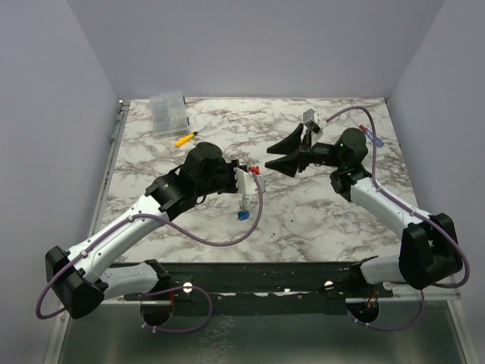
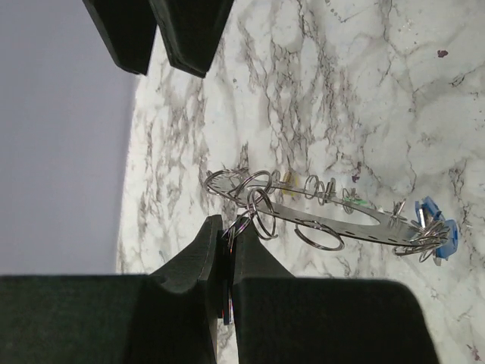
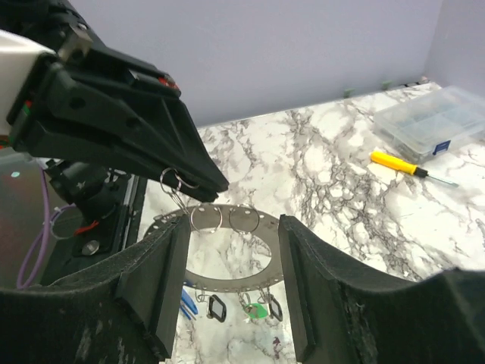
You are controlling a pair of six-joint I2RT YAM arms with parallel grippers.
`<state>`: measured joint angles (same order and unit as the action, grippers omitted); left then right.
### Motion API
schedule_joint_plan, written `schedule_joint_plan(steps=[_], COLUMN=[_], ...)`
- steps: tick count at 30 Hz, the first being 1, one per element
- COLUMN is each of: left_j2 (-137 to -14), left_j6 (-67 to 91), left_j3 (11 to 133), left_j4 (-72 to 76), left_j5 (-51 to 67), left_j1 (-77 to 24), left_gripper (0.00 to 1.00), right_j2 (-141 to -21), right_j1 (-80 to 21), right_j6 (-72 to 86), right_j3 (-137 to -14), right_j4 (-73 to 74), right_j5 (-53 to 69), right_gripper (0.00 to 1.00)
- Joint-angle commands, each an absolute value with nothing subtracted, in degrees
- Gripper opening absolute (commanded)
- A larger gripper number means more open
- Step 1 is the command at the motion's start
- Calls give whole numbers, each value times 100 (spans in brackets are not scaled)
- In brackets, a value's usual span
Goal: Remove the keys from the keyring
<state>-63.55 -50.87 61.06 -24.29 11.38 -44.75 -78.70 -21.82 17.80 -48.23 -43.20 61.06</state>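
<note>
We see the marble desk (image 1: pixel 303 220) carrying everything, with the left arm (image 1: pixel 136 224) reaching from the near left corner towards the middle and the right arm (image 1: pixel 386 201) bending in from the near right. The right claw (image 3: pixel 235 224) points left at mid-desk with its fingers spread wide and nothing between them. In its own wrist view they frame the keyring (image 3: pixel 235 282), which lies beyond them. The left claw (image 2: pixel 227 231) sits just left of it and is clamped tight on a clamped key (image 2: pixel 226 307). Only a thin coloured sliver of that key shows between the fingers. Far left on the desk lies a clear plastic box (image 1: pixel 168 114). The keyring hangs below the left claw, slightly left of the desk's centre, linked to it by thin wire loops (image 2: pixel 318 236), its flat grey band tilted. We cannot tell whether its lowest part touches the desk. A yellow screwdriver (image 1: pixel 186 139) lies just near of the box, and a red-and-blue screwdriver (image 1: pixel 371 138) lies at the far right, behind the right arm. The keys dangle from the ring's lower edge: a blue key (image 1: pixel 242 216) at the bottom, a green key (image 3: pixel 259 310) and a black key (image 3: pixel 216 307) beside it.
</note>
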Motion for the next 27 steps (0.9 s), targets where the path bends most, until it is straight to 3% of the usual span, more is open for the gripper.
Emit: schedule_joint_plan(steps=[1, 13, 19, 27], left_j2=[-6667, -7613, -8036, -8349], left_j6=[-4311, -2825, -2073, -1506], left_j3=[6665, 7969, 8538, 8924], left_j4=[-2793, -3811, -4155, -4236], left_j5=[623, 145, 337, 631], left_j1=[-4518, -4517, -4511, -4496], left_gripper=[0, 0, 0, 0], right_j2=[-7650, -7411, -7350, -7347], right_j1=[-2144, -2141, -2145, -2152], right_j6=[1140, 407, 321, 615], right_j3=[-5227, -5570, -5600, -5486], right_j4=[-3122, -1596, -1466, -1808], right_j5=[5892, 6105, 6069, 5973], right_gripper=[59, 59, 58, 51])
